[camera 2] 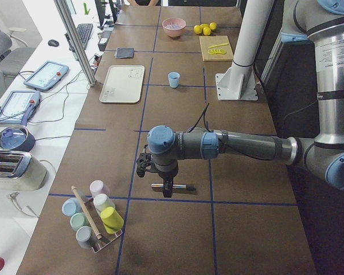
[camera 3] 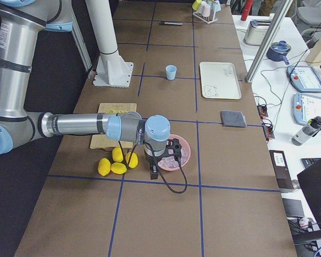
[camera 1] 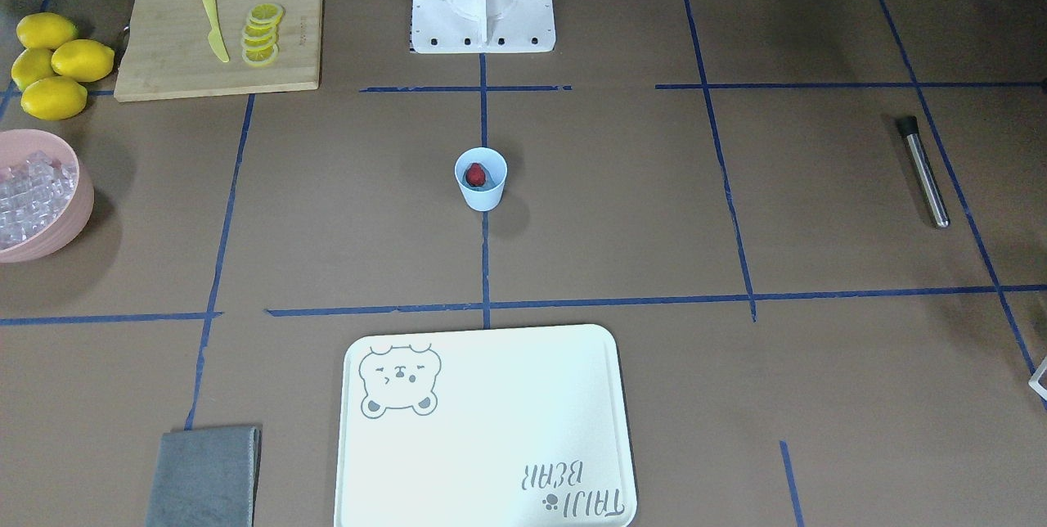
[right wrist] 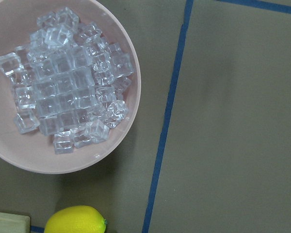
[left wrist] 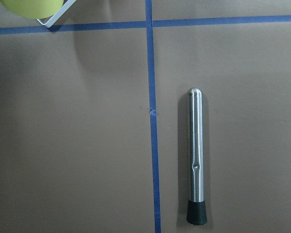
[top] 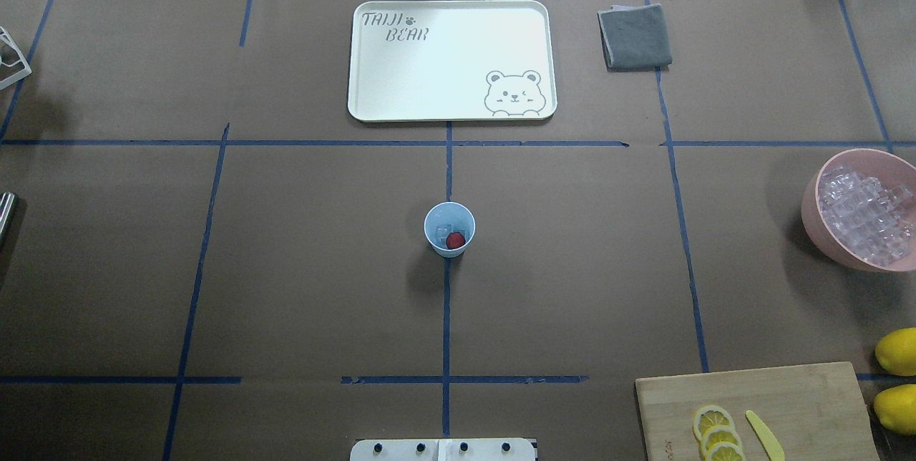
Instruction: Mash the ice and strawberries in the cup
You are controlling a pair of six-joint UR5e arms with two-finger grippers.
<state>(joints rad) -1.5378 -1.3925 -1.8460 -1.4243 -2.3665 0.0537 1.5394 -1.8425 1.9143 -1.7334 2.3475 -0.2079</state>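
cutting board: lying nearest the robot's base on its right, carrying lemon slices; playing no part here.
left gripper: hanging nose-down over the muddler at the table's left end. It is showing only in the side view, so I cannot tell how far its jaws are standing apart.
muddler: lying flat on the brown cover beside a blue tape line, with nothing touching it.
right gripper: hovering beside the pink bowl at the table's right end. Its opening cannot be told either, and no load is showing.
pink bowl: sitting with a lemon just beside it and holding a heap of spare cubes.
cup: standing upright at the table's centre on a tape line, well apart from both grippers.
strawberry: resting inside the cup, whole.
ice: seemingly lying in the cup beside the berry, though faint.
tray: lying farthest out, beyond the cup.
step in hand: the cup is looking loaded, so the left arm is probably getting ready to fetch the tool; mashing is not yet begun.
next move: descending squarely over the steel shaft, closing across its width, then carrying it upright to the cup.
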